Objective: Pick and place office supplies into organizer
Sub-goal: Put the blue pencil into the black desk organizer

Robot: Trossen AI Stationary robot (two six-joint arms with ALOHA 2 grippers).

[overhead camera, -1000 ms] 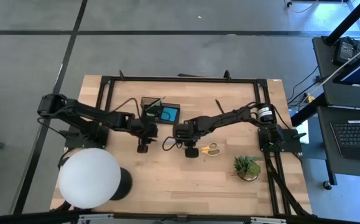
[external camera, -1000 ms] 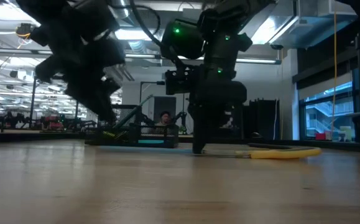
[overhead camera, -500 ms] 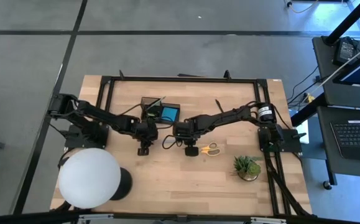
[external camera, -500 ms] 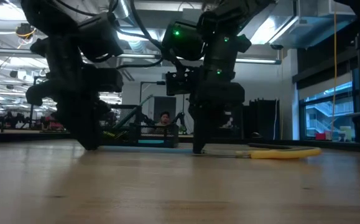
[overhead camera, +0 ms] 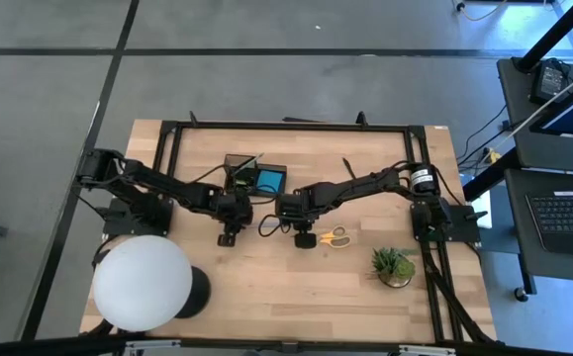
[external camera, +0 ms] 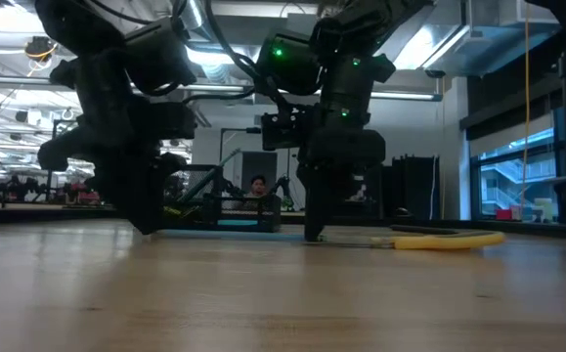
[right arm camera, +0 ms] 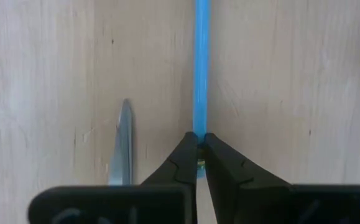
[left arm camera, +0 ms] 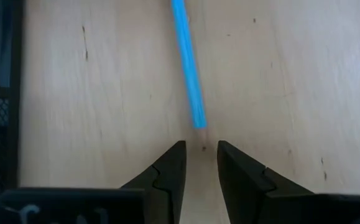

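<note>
The right gripper (right arm camera: 198, 146) had its fingers (right arm camera: 181, 163) clamped on one end of a thin blue pen (right arm camera: 201, 68), which lay flat on the worktop (overhead camera: 296, 287) and ran straight away from the fingertips. The tip of the scissors (right arm camera: 122, 140) lay just beside that grip, apart from the pen.

The left gripper (left arm camera: 199, 154) had its fingers (left arm camera: 167, 171) set partly apart and empty. They stood low over the worktop, with the other end of the same pen just ahead of the gap and not yet between them.

In the high view both grippers sat near the middle of the worktop, facing each other, just in front of the organizer (overhead camera: 238, 161). The organizer already held a blue note pad (overhead camera: 270, 181) and some thin dark items. The scissors, with yellow handles (overhead camera: 337, 237), remained on the worktop beside the right gripper.

By judgement, the task was partly done: the pen and the scissors were still to be placed.
</note>
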